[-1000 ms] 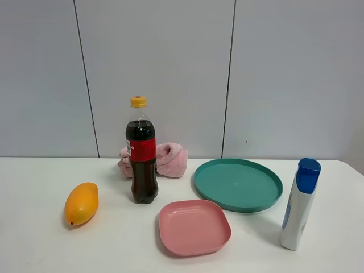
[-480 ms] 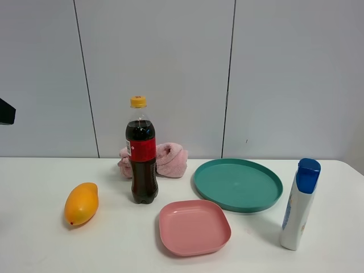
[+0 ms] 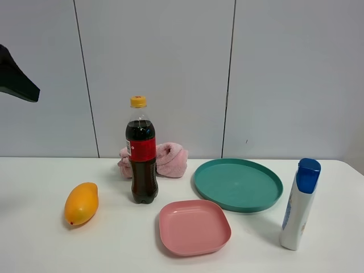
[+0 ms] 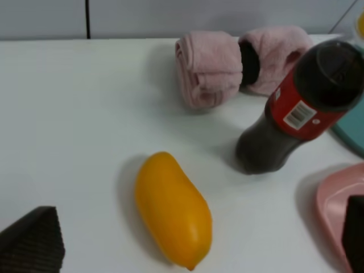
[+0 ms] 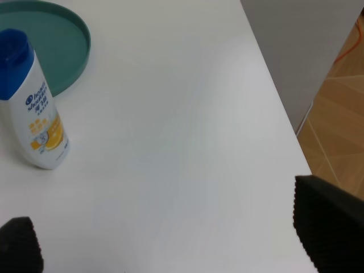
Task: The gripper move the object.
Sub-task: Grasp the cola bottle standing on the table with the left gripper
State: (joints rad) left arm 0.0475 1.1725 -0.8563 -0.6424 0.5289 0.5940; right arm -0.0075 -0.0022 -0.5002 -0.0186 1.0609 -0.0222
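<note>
The white desk [image 3: 45, 250] carries a round teal plastic plate [image 3: 238, 185] towards its back right corner. The clear cola bottle with red label and yellow cap [image 3: 141, 153] stands upright near the back edge, left of centre, untouched. A black shape, probably the left gripper [image 3: 17, 79], has just pushed in high above the left edge, jaws wide apart, so the approach has only begun. The right gripper [image 5: 170, 239], jaws also apart, hangs by the right edge.

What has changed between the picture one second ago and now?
The black end of the left arm came into the high view at its upper left edge, moving further in. Nothing was gripped or released. The clear plastic cola bottle, orange mango, pink square plate and the rest stayed put.
</note>
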